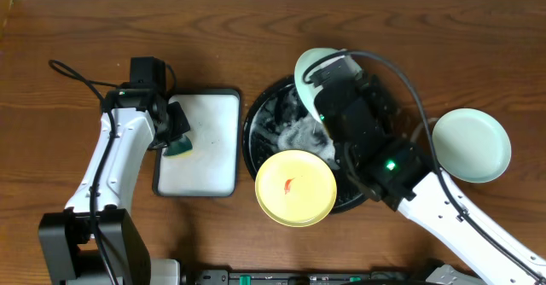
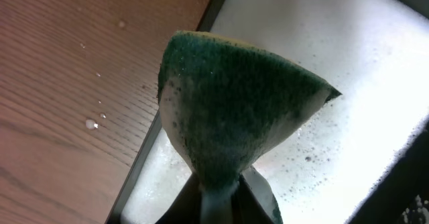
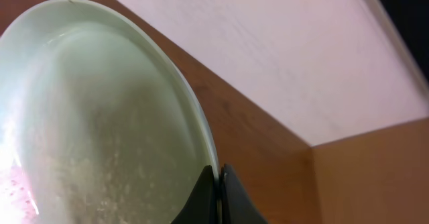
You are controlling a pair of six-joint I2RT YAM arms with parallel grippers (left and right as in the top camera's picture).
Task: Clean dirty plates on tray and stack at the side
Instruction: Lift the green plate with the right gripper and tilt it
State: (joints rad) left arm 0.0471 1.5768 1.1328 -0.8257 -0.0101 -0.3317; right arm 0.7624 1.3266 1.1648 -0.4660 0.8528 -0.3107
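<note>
My right gripper [image 3: 219,174] is shut on the rim of a mint-green plate [image 3: 94,123], held tilted on edge over the far side of the black tray [image 1: 256,119]; in the overhead view that plate [image 1: 311,65] sticks out above the arm. The tray holds soapy foam. A yellow plate [image 1: 296,187] with a red-orange smear rests on the tray's near rim. A second mint-green plate [image 1: 471,144] lies on the table at the right. My left gripper [image 2: 218,194] is shut on a green sponge [image 2: 234,103] over the left edge of the white tray [image 2: 335,63].
The white rectangular tray with a dark rim [image 1: 200,144] lies left of the black tray and is wet with suds. Water drops dot the wood beside it. A black cable loops at the far left [image 1: 72,72].
</note>
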